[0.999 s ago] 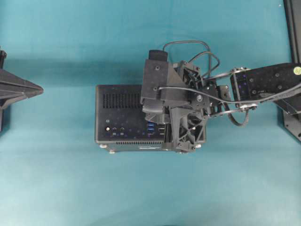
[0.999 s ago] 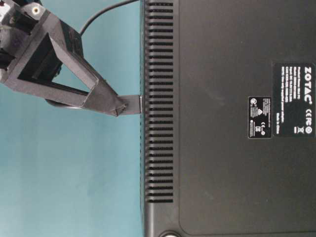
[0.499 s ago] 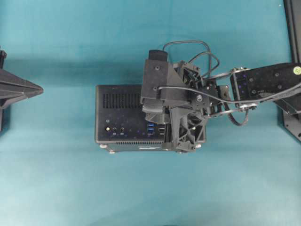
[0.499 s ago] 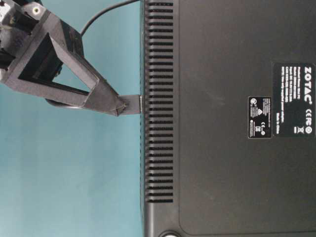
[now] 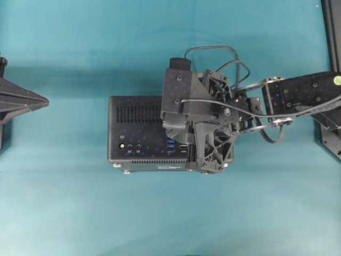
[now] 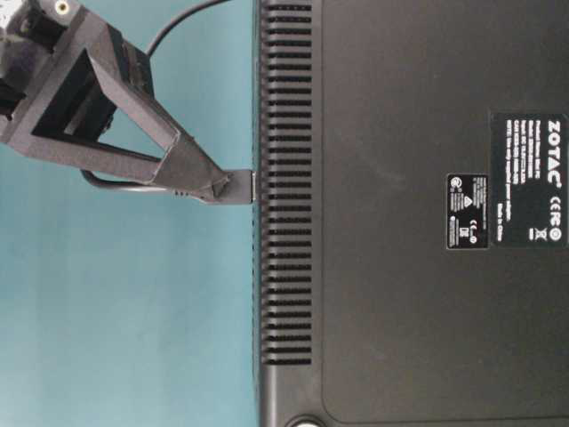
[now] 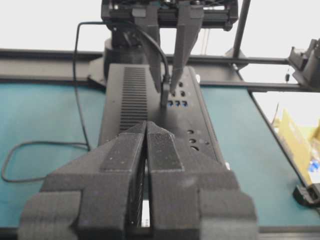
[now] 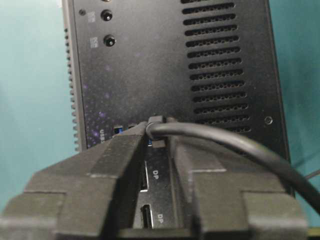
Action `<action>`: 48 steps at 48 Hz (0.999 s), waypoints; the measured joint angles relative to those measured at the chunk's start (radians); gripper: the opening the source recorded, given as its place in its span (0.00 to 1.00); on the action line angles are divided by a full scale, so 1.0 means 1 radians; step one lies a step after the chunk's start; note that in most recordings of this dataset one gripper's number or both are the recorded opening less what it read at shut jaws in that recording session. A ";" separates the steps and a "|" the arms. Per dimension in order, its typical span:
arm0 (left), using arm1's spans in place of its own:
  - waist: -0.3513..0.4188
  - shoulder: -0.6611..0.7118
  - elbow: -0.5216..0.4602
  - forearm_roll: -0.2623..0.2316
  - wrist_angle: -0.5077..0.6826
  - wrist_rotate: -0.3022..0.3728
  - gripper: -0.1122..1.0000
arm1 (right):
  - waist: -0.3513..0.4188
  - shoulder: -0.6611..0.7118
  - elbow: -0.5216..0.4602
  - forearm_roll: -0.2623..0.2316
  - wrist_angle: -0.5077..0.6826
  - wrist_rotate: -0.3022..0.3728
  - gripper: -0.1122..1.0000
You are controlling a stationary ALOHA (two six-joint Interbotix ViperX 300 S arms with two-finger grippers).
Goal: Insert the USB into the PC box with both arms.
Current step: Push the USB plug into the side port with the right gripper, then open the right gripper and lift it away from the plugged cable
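Note:
The black PC box lies mid-table, its port face up. The USB plug stands in a blue port on that face. Its grey cable curves off to the right and loops behind the box. My right gripper points down over the plug. Its fingers are parted, one on each side of the plug, with a small gap showing. From table level the plug meets the box beside one finger. My left gripper is shut and empty, far left of the box.
Black frame rails run along the table's right edge. A loop of slack cable lies on the teal mat beside the box. Small black parts sit off the table's edge.
The right gripper's fingers have spread apart from the plug. The finger seen from table level shifted slightly sideways. The plug stays in the box and the left arm has not moved.

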 measured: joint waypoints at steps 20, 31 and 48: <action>0.000 0.000 0.000 0.000 0.000 0.003 0.10 | 0.005 -0.009 0.000 0.000 0.000 0.000 0.65; 0.000 -0.002 0.002 -0.002 0.000 0.002 0.10 | 0.005 -0.032 0.000 -0.012 0.002 0.000 0.65; 0.002 -0.006 0.005 0.000 0.000 -0.002 0.10 | -0.009 -0.052 0.012 -0.017 0.002 0.000 0.65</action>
